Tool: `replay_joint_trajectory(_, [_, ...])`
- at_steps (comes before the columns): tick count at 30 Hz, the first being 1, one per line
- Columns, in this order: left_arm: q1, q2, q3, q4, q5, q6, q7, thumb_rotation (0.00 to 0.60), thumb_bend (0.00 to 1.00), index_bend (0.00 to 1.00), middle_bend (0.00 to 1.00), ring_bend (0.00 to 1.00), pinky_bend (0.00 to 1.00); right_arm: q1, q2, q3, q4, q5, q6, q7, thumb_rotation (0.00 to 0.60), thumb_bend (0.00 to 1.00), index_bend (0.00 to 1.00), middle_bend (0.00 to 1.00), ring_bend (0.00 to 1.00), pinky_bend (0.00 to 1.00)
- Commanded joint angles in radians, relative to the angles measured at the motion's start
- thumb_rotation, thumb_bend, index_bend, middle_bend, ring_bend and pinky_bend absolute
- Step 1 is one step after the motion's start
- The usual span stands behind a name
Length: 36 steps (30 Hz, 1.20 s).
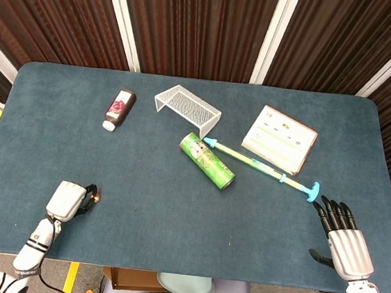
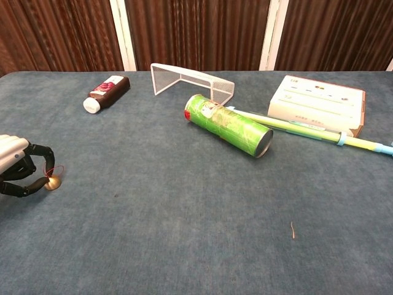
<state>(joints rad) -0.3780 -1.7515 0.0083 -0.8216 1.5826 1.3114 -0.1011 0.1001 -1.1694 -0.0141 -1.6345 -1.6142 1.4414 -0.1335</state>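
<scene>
A small brass-coloured bell [image 2: 53,182] with a loop of red string sits near the front left edge of the blue table [image 1: 141,197], pinched between the curled dark fingertips of the left hand [image 2: 17,169], which rests low on the cloth. Well apart from it, at the front right corner, the right hand [image 1: 343,239] hovers above the table with its fingers spread and nothing in them, its fingertips just short of the blue end of a long yellow-green stick [image 1: 263,169]. That stick runs slantwise across the middle of the table, one end by a green can [image 1: 206,161] lying on its side, and passes along the near edge of a white box [image 1: 280,139]. Behind the can stands a white wire rack [image 1: 187,107], and further left a dark bottle [image 1: 119,109] lies on its side.
</scene>
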Motion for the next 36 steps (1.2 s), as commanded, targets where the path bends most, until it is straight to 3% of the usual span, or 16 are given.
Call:
replay_joint_trajectory(1, [0.0, 0.0, 0.0, 0.0, 0.0, 0.002, 0.0, 0.6, 0.43, 0.59, 1.0, 0.94, 1.0, 0.0, 0.0, 0.0, 0.0, 0.0, 0.0, 0.0, 0.6, 0.18, 0.0, 0.0, 0.0, 0.0])
replay_joint_trajectory(10, [0.002, -0.001, -0.001, 0.007, -0.003, 0.008, -0.008, 0.6, 0.44, 0.66, 1.0, 0.94, 1.0, 0.001, -0.001, 0.0, 0.001, -0.001, -0.001, -0.001, 0.6, 0.18, 0.0, 0.0, 0.0, 0.0])
replay_joint_trajectory(36, [0.0, 0.0, -0.009, 0.017, -0.004, 0.034, -0.014, 0.6, 0.44, 0.73, 1.0, 0.94, 1.0, 0.002, -0.001, -0.003, 0.001, -0.005, -0.002, 0.002, 0.6, 0.18, 0.0, 0.0, 0.0, 0.0])
